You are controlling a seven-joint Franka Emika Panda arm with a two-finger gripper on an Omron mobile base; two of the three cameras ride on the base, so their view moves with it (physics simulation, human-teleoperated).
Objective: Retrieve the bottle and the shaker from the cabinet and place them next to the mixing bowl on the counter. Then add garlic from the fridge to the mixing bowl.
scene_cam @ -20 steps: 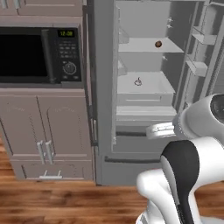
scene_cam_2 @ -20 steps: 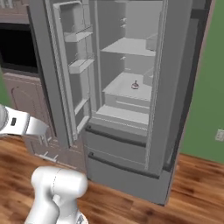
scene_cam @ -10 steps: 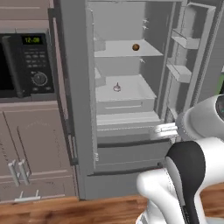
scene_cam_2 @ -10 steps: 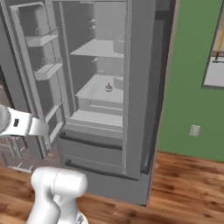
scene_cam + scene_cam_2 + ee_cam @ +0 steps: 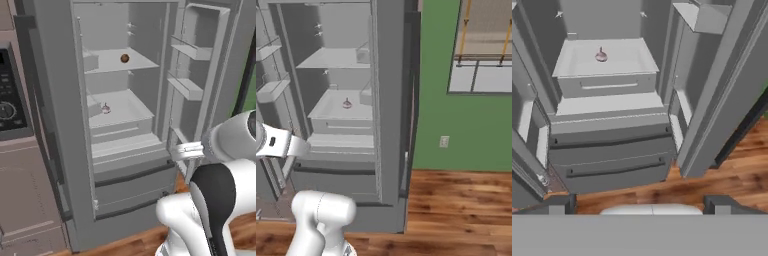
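Fridge open, garlic on its lower shelf.
Left base view: garlic sits on the fridge's lower shelf, a small brown ball on the shelf above. Right base view: garlic on that same shelf, fridge doors swung wide. Hand view: gripper spread and empty, low before the fridge drawers; garlic, blurred, probably near the shelf's middle.
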